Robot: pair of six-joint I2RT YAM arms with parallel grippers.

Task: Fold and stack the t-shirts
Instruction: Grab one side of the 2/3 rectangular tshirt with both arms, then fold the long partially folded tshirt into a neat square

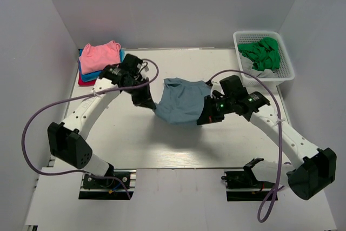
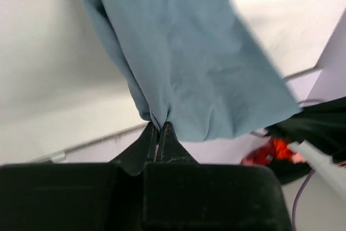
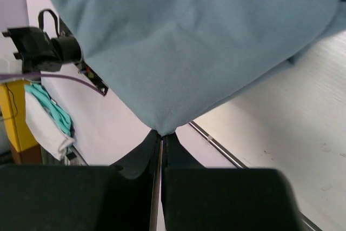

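Slate-blue t-shirt (image 1: 181,101) hangs between both arms, partly lifted off the counter (image 1: 162,150). Its far edge may rest on the counter, can't tell for sure.

Left gripper (image 1: 146,101) is at the shirt's left edge, jaws pinched together on a bunched fold of cloth. Right gripper (image 1: 206,116) is at the shirt's right edge, jaws clamped tight on a corner. The two-point hold is likely there so the cloth spreads under its own weight and can be laid flat or doubled over without bunching.

Stack (image 1: 86,74) of folded shirts sits well left of and beyond the shirt: pink t-shirt (image 1: 101,55) on top, bright blue and red under it. White basket (image 1: 275,79) is well right of and beyond the shirt, green cloth (image 1: 261,52) inside.

Judgement: mid-fold on this shirt, stacking not yet done. Risk: the thin pinch slips and the cloth sags unevenly.
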